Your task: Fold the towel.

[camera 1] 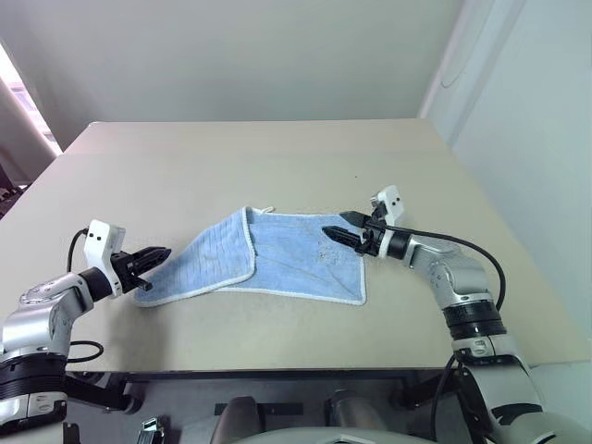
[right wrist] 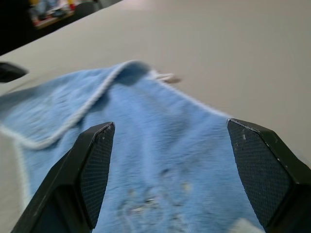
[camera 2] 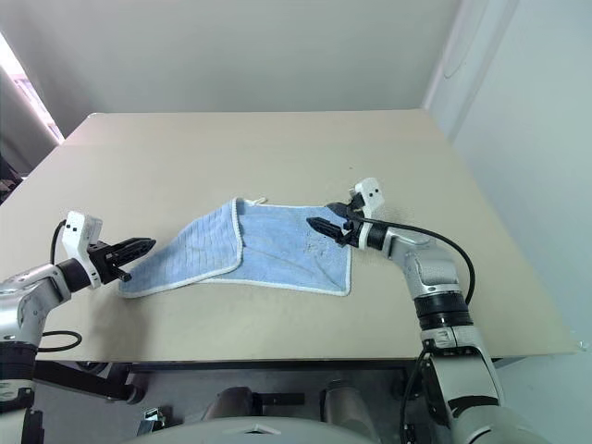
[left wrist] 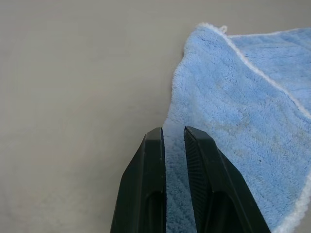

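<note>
blue towel (camera 1: 277, 254) half folded on table (camera 1: 277, 166); left pincer (left wrist: 174, 133) pinches its corner (right pincer (right wrist: 170, 133) wide).

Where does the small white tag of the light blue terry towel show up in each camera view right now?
Left eye view: small white tag at the light blue terry towel's far edge.
Right eye view: same far edge.
Left wrist view: at the towel's corner.
Right wrist view: beside the far edge.
Shared landmark: the white stitched edging.

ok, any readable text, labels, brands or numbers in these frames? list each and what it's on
None readable.
The towel carries no print; its small white tag at the far edge is too blurred to read.
The table is plain, with no markings.
</note>
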### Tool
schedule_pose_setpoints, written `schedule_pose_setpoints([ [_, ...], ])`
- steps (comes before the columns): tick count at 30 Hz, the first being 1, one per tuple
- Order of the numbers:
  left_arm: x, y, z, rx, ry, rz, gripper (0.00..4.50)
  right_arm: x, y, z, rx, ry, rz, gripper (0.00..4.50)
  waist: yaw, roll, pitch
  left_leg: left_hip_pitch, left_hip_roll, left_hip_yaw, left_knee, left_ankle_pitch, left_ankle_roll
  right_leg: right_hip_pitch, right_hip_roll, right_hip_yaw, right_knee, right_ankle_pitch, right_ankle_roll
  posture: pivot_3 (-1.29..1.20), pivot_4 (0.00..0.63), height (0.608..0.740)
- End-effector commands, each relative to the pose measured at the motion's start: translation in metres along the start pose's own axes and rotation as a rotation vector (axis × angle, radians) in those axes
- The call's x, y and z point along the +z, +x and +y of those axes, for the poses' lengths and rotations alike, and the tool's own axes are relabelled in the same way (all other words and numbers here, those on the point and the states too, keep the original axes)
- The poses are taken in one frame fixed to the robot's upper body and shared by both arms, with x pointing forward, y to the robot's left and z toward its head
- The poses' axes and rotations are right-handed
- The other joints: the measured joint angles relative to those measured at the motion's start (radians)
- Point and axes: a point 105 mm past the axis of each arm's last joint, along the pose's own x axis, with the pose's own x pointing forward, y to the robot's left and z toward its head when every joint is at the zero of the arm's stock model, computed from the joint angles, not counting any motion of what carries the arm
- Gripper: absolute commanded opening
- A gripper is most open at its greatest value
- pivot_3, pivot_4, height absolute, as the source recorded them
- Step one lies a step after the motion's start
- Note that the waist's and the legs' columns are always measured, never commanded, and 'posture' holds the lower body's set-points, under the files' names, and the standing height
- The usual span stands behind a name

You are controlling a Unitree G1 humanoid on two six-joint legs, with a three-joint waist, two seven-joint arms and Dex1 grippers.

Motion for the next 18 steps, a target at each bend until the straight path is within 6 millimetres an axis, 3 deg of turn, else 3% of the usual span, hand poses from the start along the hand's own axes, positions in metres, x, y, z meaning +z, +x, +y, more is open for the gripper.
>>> schedule_pose_setpoints([
  [1, 0.018, 0.000, -0.006, -0.017, 0.043, -0.055, 0.73, 0.016, -0.001, -0.009, -0.033, -0.039, -0.016, 3.86, 0.000, 0.000, 0.000, 0.000, 0.000, 0.000, 0.000, 0.000, 0.000, 0.000, 0.000, 0.000, 0.000, 0.000, 0.000, 0.00, 0.000, 0.740],
  [10, 0.026, 0.001, -0.011, -0.040, 0.065, -0.068, 0.73, -0.001, 0.013, -0.041, -0.204, -0.070, 0.126, 3.86, -0.005, 0.000, 0.000, 0.000, 0.000, 0.000, 0.000, 0.000, 0.000, 0.000, 0.000, 0.000, 0.000, 0.000, 0.000, 0.00, 0.000, 0.740],
  [18, 0.022, -0.001, -0.018, -0.057, 0.064, -0.061, 0.73, 0.000, 0.020, -0.043, -0.208, -0.081, 0.145, 3.86, -0.023, 0.000, 0.000, 0.000, 0.000, 0.000, 0.000, 0.000, 0.000, 0.000, 0.000, 0.000, 0.000, 0.000, 0.001, 0.00, 0.000, 0.740],
])
